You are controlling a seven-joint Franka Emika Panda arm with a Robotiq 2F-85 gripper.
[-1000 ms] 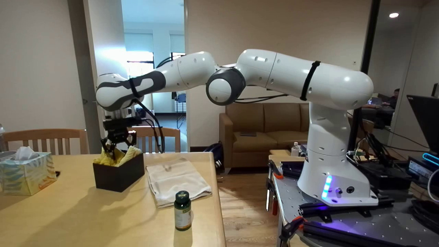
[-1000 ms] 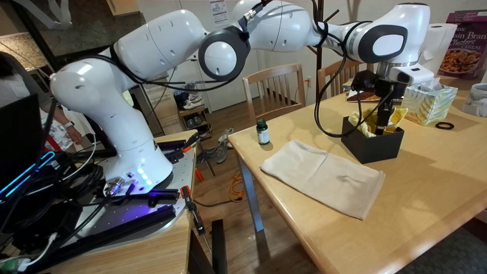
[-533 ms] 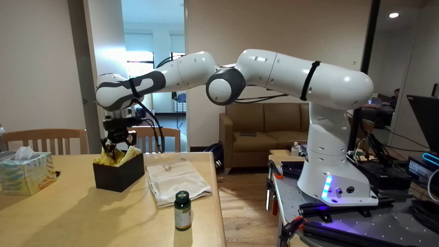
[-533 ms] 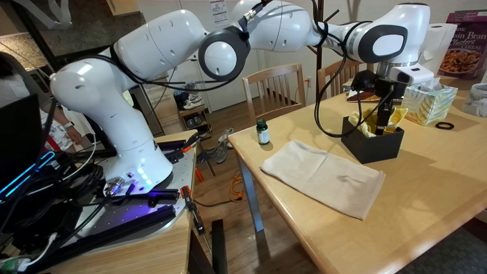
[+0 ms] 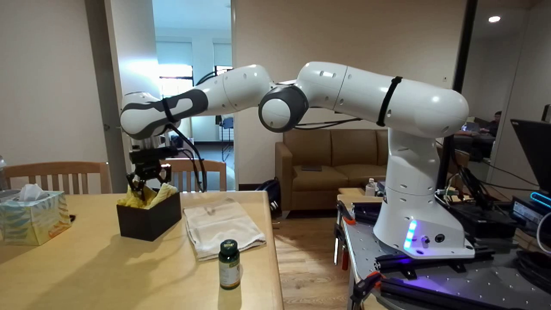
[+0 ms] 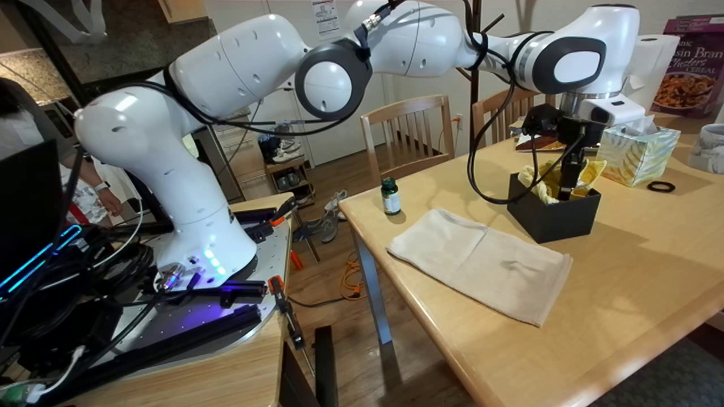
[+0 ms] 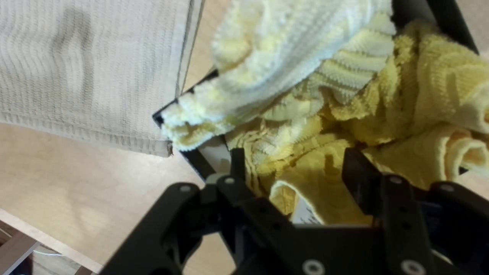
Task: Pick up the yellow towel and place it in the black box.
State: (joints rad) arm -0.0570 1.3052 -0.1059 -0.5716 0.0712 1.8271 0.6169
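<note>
The yellow towel [image 5: 160, 196] lies bunched in the black box [image 5: 147, 221], with folds rising above the rim. Both also show in the other exterior picture, the towel [image 6: 591, 170] and the box [image 6: 565, 221]. My gripper [image 5: 150, 187] points down into the box in both exterior views, its fingertips [image 6: 565, 195] among the folds. In the wrist view the gripper [image 7: 292, 162] is open, its fingers wide apart. Towel cloth [image 7: 366, 95] lies beneath and between them, and they do not pinch it. The box rim [image 7: 196, 162] shows at the left; the box floor is mostly hidden.
A beige cloth [image 6: 486, 263] lies flat beside the box. A green bottle [image 5: 229, 265] stands near the table edge. A tissue box [image 6: 638, 152], a black ring [image 6: 660, 186] and a cereal box [image 6: 690, 68] are beyond the black box. Cables [image 6: 481, 169] hang from the wrist.
</note>
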